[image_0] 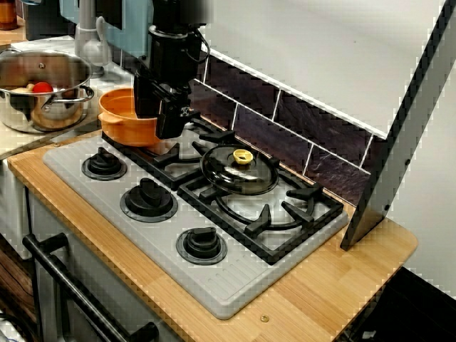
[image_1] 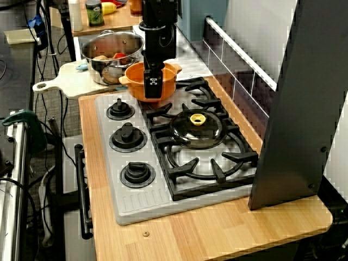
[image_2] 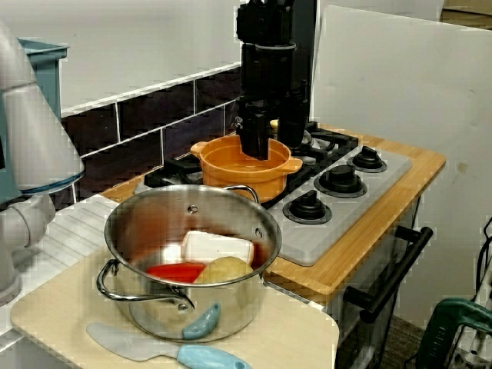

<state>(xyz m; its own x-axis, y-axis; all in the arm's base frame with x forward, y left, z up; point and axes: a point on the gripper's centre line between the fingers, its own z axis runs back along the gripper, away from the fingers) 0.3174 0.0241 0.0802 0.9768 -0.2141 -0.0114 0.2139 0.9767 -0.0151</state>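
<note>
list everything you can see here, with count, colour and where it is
orange pot: one, orange, on the back burner nearest the steel pot
glass lid: one, clear with a yellow knob, on the grates
steel pot: one, silver, on the cutting board
food pieces: red, white and tan, inside the steel pot
spatula: one, pale blue, on the cutting board
cutting board: one, cream, beside the stove
knobs: three, black, along the stove's front
grates: black, over the burners
stove top: one, grey, set in the counter
counter: wooden
board: one, grey, standing beside the grates
gripper: one, black, reaching down into the orange pot
</note>
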